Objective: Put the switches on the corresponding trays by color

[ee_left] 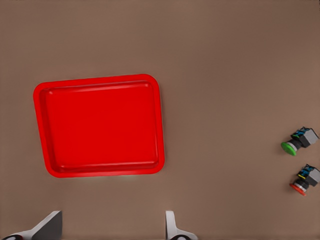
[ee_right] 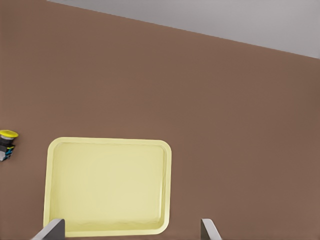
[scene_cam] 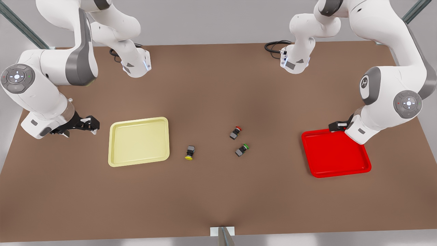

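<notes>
Three switches lie on the brown table between the trays: a yellow-capped switch (scene_cam: 189, 152) (ee_right: 7, 143), a red-capped switch (scene_cam: 235, 132) (ee_left: 306, 179) and a green-capped switch (scene_cam: 241, 150) (ee_left: 299, 141). The pale yellow tray (scene_cam: 139, 141) (ee_right: 107, 185) sits at the front view's left, the red tray (scene_cam: 336, 155) (ee_left: 100, 125) at its right. Both trays hold nothing. My left gripper (scene_cam: 338, 125) (ee_left: 111, 232) hovers open at the red tray's far corner. Beside the yellow tray, toward the table's left side, my right gripper (scene_cam: 87, 123) (ee_right: 131, 232) is open too.
Black cables (scene_cam: 275, 46) lie near the arm bases along the table's back edge. A small metal post (scene_cam: 223, 235) stands at the middle of the front edge. Bare brown tabletop surrounds the switches.
</notes>
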{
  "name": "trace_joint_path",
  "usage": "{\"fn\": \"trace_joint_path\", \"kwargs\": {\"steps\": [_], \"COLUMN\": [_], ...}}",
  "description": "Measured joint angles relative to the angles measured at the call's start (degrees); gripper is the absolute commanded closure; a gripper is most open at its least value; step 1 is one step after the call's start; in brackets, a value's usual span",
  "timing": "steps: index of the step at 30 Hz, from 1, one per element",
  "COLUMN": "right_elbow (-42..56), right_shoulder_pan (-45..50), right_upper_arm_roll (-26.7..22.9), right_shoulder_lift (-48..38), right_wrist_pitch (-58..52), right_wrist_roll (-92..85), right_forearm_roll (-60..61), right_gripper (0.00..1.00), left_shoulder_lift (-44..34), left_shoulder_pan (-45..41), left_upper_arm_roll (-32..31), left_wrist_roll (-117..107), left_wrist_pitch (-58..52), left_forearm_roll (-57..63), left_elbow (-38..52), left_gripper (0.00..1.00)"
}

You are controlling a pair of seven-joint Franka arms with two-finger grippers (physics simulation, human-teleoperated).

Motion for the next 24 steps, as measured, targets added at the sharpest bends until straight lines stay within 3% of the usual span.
{"fn": "trace_joint_path", "kwargs": {"steps": [2, 5, 8, 12, 18, 21, 24], "right_elbow": [0.6, 0.7, 0.7, 0.6, -0.3, -4.2, -7.0], "right_shoulder_pan": [2.0, 18.7, 24.0, 26.3, 27.3, 25.8, 25.3], "right_upper_arm_roll": [0.0, 0.2, 0.1, 0.3, 0.3, 1.1, 1.3], "right_shoulder_lift": [3.8, 14.0, 20.7, 26.1, 32.2, 32.0, 32.1], "right_wrist_pitch": [1.2, 11.1, 18.0, 24.4, 29.8, 32.8, 36.1], "right_wrist_roll": [2.1, 31.3, 39.2, 44.5, 45.0, 44.1, 43.3], "right_forearm_roll": [0.7, 2.0, 7.8, 9.7, 9.6, 9.2, 9.1], "right_gripper": [0.0, 0.0, 0.0, 0.0, 0.0, 0.0, 0.0], "left_shoulder_lift": [0.5, 1.3, 1.7, 2.9, 3.3, 3.7, 4.9], "left_shoulder_pan": [0.1, -1.0, -2.9, -3.1, -3.2, -3.2, -5.5], "left_upper_arm_roll": [0.0, -1.0, -1.5, -2.9, -10.9, -18.0, -20.6], "left_wrist_roll": [0.0, -0.2, -3.0, -3.3, -7.7, -10.2, -11.6], "left_wrist_pitch": [0.0, 0.2, -0.2, -0.9, 0.8, 4.7, 9.3], "left_forearm_roll": [-0.1, -0.2, 0.0, -0.2, -0.4, -0.5, -0.6], "left_elbow": [0.0, 0.0, 0.0, 0.0, -0.8, -1.2, -2.5], "left_gripper": [0.0, 0.0, 0.0, 0.0, 0.0, 0.0, 0.0]}}
